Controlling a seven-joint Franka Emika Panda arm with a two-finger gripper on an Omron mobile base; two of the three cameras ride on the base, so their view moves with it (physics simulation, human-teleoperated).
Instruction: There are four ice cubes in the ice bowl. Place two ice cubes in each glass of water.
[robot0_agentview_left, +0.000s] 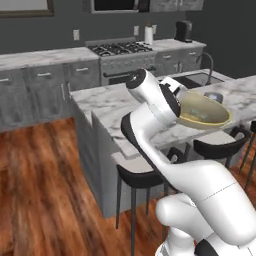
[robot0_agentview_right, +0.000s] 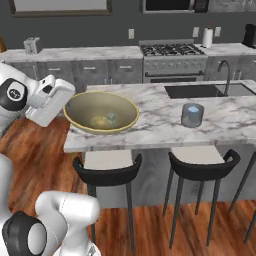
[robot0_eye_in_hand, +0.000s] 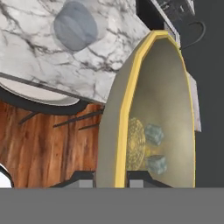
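Note:
The yellowish-tan ice bowl (robot0_agentview_right: 102, 111) hangs tilted over the left end of the marble island counter (robot0_agentview_right: 160, 107). My gripper (robot0_eye_in_hand: 114, 179) is shut on the ice bowl (robot0_eye_in_hand: 151, 109), its yellow rim running between the two fingertips. In the right base view the gripper (robot0_agentview_right: 66, 104) meets the bowl's left rim. Two pale-blue ice cubes (robot0_eye_in_hand: 154, 134) lie near the bowl's bottom, also seen as a pale speck of ice cubes (robot0_agentview_right: 111, 118). One glass of water (robot0_agentview_right: 192, 115) stands on the counter to the right of the bowl, apart from it; it is the glass of water (robot0_eye_in_hand: 75, 25) in the hand view.
Black stools (robot0_agentview_right: 107, 167) with pale seats stand under the counter's near edge. A sink with faucet (robot0_agentview_right: 220, 89) is set in the counter's far right. A stove (robot0_agentview_right: 172, 60) and a paper towel roll (robot0_agentview_right: 208, 37) line the back wall. Wood floor lies to the left.

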